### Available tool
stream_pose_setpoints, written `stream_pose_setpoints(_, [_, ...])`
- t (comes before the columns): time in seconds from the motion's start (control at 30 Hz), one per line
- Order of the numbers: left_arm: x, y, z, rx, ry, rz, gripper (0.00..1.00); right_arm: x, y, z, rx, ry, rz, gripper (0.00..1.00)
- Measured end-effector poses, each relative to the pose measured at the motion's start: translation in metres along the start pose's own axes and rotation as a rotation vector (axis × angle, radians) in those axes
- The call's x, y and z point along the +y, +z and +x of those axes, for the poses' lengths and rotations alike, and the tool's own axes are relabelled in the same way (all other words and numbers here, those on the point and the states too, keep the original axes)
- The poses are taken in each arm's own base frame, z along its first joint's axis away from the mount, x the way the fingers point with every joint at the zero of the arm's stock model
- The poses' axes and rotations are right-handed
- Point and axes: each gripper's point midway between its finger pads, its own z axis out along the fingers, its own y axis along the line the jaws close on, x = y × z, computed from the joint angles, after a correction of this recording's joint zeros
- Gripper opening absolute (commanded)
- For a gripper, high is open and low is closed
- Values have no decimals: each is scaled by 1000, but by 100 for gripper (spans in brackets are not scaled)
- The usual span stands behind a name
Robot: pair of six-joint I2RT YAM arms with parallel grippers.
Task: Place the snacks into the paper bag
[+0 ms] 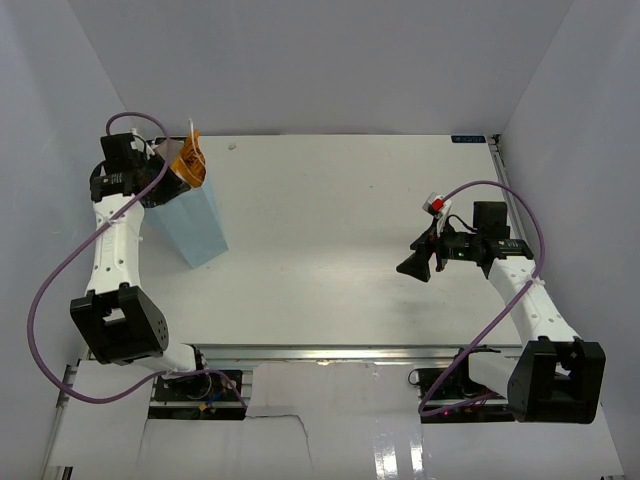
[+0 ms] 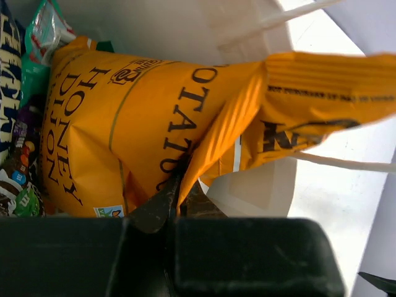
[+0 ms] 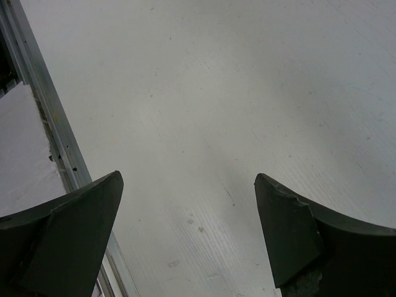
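Note:
The light-blue paper bag (image 1: 198, 228) stands upright at the table's far left. My left gripper (image 1: 170, 158) is at the bag's mouth, shut on the large orange bag (image 1: 190, 160), which sticks up out of the opening. In the left wrist view the orange bag (image 2: 124, 130) fills the frame, pinched between my fingers (image 2: 158, 207), inside the bag's white wall (image 2: 185, 31). A teal packet (image 2: 37, 43) and dark packets (image 2: 15, 179) lie beside it inside. My right gripper (image 1: 418, 263) is open and empty over bare table on the right; it also shows in the right wrist view (image 3: 189, 185).
White enclosure walls stand close behind and beside the table. A metal rail (image 1: 330, 352) runs along the near table edge; it also shows in the right wrist view (image 3: 43, 105). A thin white string handle (image 2: 346, 164) crosses under the orange bag.

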Motion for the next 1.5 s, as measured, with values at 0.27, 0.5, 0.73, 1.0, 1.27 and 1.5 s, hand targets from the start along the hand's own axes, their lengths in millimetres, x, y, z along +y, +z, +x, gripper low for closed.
stream_pose_setpoints(0.27, [17,-1,3,29,-117,-8,9,0,0,0,0,0,0,93])
stream_pose_setpoints(0.5, [25,7,5,69,-157,-43,39,0,0,0,0,1,0,92])
stream_pose_setpoints(0.73, [12,-12,-21,1,-131,-32,73,0,0,0,0,1,0,92])
stream_pose_setpoints(1.0, [-10,-59,-45,-125,-59,25,81,-1,1,1,3,7,-2,92])
stream_pose_setpoints(1.27, [-35,-76,-86,-225,12,90,82,-1,2,3,6,13,-4,92])
stream_pose_setpoints(1.5, [-36,-58,-105,-236,85,91,82,-1,2,3,7,14,-4,92])
